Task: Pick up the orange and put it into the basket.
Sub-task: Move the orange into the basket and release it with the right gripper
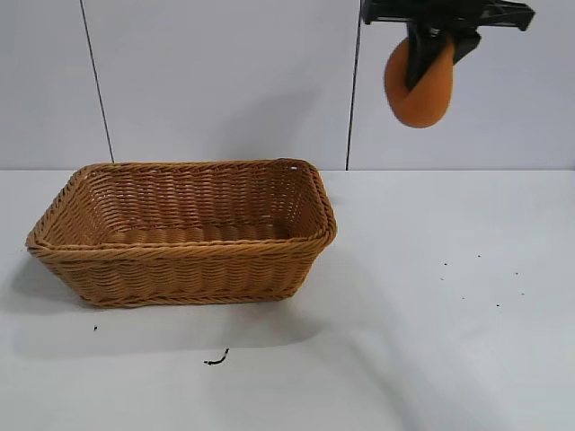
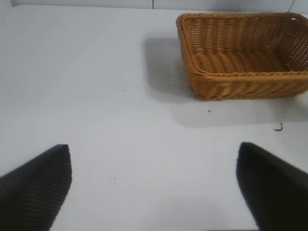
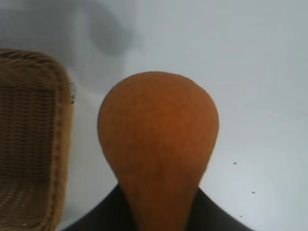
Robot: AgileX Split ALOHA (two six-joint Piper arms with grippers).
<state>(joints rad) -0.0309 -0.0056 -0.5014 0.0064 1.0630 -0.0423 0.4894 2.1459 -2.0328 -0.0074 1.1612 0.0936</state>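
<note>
The orange (image 1: pixel 420 85) hangs high above the surface (image 1: pixel 449 314), clamped in the right pincer (image 1: pixel 429 56) by its narrow neck, off to the right of the basket (image 1: pixel 184 256). It looks light, soft and matte, so slipping seems unlikely. The basket is empty; nothing obstructs its mouth. The left pincer (image 2: pixel 154 185) stands wide over bare surface.
</note>
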